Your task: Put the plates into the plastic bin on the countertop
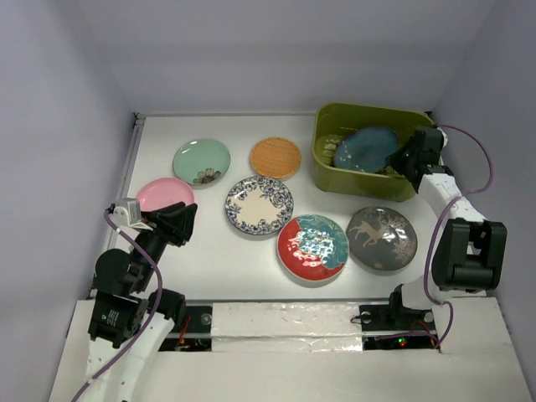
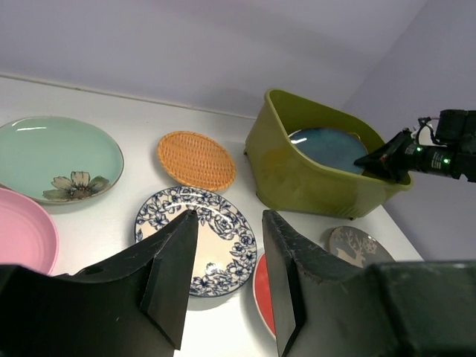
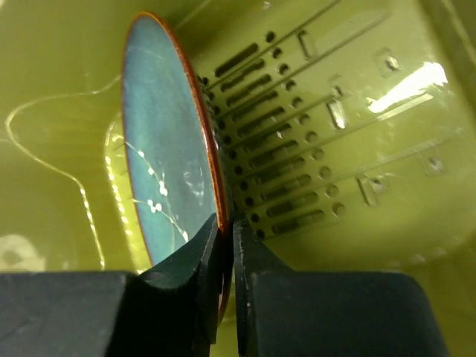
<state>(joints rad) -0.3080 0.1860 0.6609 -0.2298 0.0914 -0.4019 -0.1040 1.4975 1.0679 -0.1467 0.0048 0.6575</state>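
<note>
My right gripper [image 3: 225, 223] is shut on the rim of the dark teal plate [image 3: 160, 149], which stands tilted on edge inside the olive-green plastic bin [image 3: 335, 149]. From above, that plate [image 1: 366, 149] leans in the bin [image 1: 360, 182] at the back right, with the right gripper [image 1: 400, 163] at the bin's right end. On the countertop [image 1: 209, 260] lie the mint green [image 1: 201, 161], orange [image 1: 275, 157], pink [image 1: 163, 193], blue-rimmed white [image 1: 259, 205], red-and-teal [image 1: 312, 245] and silver-grey deer [image 1: 382, 237] plates. My left gripper [image 2: 229, 217] hangs open and empty near the pink plate.
A purple cable [image 1: 481, 167] loops off the right arm beside the bin. Pale walls close the countertop in at the back and on both sides. The left arm's base [image 1: 117, 310] sits at the near left edge.
</note>
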